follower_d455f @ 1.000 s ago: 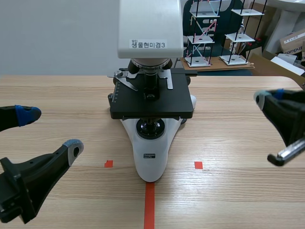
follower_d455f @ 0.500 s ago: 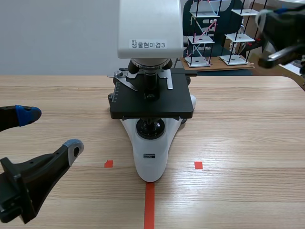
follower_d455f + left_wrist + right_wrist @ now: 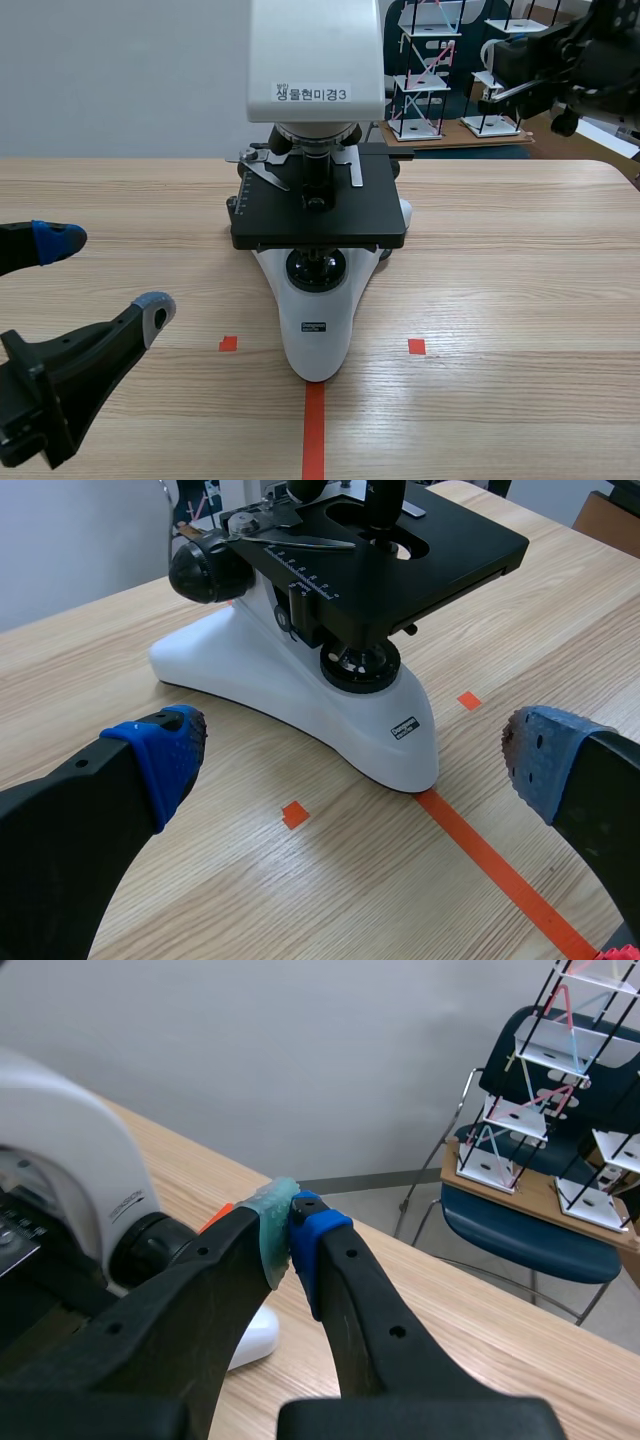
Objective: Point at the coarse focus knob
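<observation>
A white microscope [image 3: 316, 330] with a black stage [image 3: 318, 210] stands mid-table. In the left wrist view a large black focus knob [image 3: 208, 570] shows on its side, well ahead of my left gripper [image 3: 355, 760], which is open and holds nothing. That left gripper [image 3: 105, 273] rests low at the table's near left. My right gripper [image 3: 497, 62] is raised at the far right, above table height, with its fingers pointing toward the microscope. Its pads [image 3: 290, 1232] are shut together on nothing, and a black knob [image 3: 150, 1248] sits to the left of them in the right wrist view.
Behind the table stand a blue chair [image 3: 520, 1230] and a board with white wire-frame models [image 3: 440, 70]. A cardboard box [image 3: 615, 90] sits at the far right. A white rounded part [image 3: 250, 1338] of the microscope lies under the right fingers.
My right arm rose from low at the table's right side to the upper right, then shifted left toward the microscope. My left arm and the microscope stayed put.
</observation>
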Robot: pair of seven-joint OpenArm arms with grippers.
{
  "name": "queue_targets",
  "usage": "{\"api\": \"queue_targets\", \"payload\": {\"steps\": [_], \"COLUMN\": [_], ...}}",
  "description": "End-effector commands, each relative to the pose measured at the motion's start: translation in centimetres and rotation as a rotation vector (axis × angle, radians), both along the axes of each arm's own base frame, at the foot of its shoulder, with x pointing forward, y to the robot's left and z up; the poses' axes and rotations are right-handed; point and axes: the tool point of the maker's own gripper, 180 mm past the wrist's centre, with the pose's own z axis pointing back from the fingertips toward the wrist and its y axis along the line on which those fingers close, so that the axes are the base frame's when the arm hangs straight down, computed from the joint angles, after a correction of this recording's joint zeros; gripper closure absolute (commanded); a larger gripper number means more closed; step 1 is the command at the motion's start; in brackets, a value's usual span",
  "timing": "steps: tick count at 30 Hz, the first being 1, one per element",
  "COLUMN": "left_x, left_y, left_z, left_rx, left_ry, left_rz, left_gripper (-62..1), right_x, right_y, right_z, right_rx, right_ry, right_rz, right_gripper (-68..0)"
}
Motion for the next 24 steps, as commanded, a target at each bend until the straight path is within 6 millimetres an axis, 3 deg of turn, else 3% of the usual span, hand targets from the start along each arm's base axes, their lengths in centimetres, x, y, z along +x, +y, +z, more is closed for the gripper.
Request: {"api": "queue_targets", "payload": {"steps": [1, 12, 17, 24], "left_x": [0.0, 0.0, 0.0, 0.0], "left_y": [-0.3, -0.3, -0.3, -0.3], "left_z": [0.9, 0.9, 0.9, 0.9], "left_rx": [-0.024, -0.024, -0.024, -0.024], "left_ry": [-0.020, -0.020, -0.020, -0.020], "left_rz": [0.000, 0.000, 0.000, 0.000], "left_gripper": [-62.3, -62.3, -62.3, -62.3], "right_x": [0.8, 3.5, 3.1, 2.7], "right_y": [0.3, 3.9, 5.1, 5.6], "right_z": [2.1, -0.3, -2.6, -3.5], "right_rx": [0.007, -0.024, -0.030, -0.029], "right_ry": [-0.045, 0.130, 0.255, 0.315], "right_rz": [0.007, 0.087, 0.121, 0.133], "right_gripper": [-0.2, -0.2, -0.2, -0.2]}}
